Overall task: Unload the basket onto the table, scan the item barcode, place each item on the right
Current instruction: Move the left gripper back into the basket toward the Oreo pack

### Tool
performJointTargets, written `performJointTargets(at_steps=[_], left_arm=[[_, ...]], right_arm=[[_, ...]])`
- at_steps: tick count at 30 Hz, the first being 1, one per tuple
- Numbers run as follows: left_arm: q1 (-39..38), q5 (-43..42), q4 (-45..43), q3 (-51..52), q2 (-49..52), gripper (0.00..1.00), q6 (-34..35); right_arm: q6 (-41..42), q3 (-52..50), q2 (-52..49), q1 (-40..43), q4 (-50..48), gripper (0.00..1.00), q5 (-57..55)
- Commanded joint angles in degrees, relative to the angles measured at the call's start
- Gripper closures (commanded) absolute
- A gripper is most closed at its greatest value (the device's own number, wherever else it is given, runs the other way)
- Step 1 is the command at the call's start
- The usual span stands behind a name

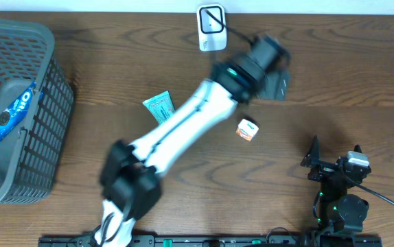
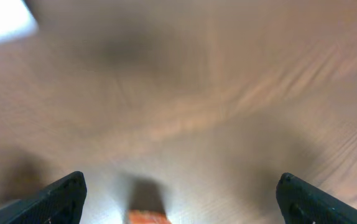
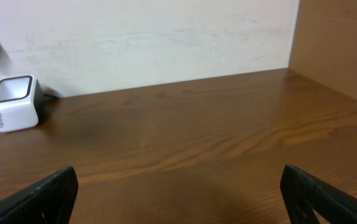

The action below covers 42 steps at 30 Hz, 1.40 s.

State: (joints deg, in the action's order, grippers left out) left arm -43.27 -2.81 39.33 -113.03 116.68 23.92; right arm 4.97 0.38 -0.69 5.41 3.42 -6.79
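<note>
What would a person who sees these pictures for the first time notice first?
The white left arm stretches diagonally across the table, ending near the white scanner at the far edge. A small orange-and-white box lies beside the arm, and a grey basket at the left holds a blue Oreo pack.

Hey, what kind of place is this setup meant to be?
Probably a mock shop checkout on a wooden table: a white box-shaped barcode scanner and a grey plastic shopping basket holding a blue biscuit packet.

The wooden table [image 1: 362, 68] carries a basket [image 1: 56, 116], scanner [image 1: 211, 27], teal packet [image 1: 160, 106] — and small orange box [image 1: 247, 129].
</note>
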Motion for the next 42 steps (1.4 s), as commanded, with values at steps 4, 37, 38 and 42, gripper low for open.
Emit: performJointTargets(at_steps=[4, 37, 38, 42], left_arm=[[12.6, 0.9, 2.0, -2.5, -12.0, 0.03, -1.2], [73.3, 18.9, 32.4, 1.7, -26.4, 0.02, 27.5], [74.3, 18.9, 32.9, 3.1, -26.2, 0.02, 31.9], [75.8, 19.0, 30.8, 8.7, -23.9, 0.02, 48.0]], right_arm=[[0.3, 0.0, 0.3, 0.3, 0.3, 0.01, 0.3], [0.3, 0.0, 0.3, 0.3, 0.3, 0.01, 0.3], [0.3, 0.0, 0.3, 0.3, 0.3, 0.01, 0.3], [0.3, 0.0, 0.3, 0.3, 0.3, 0.01, 0.3]])
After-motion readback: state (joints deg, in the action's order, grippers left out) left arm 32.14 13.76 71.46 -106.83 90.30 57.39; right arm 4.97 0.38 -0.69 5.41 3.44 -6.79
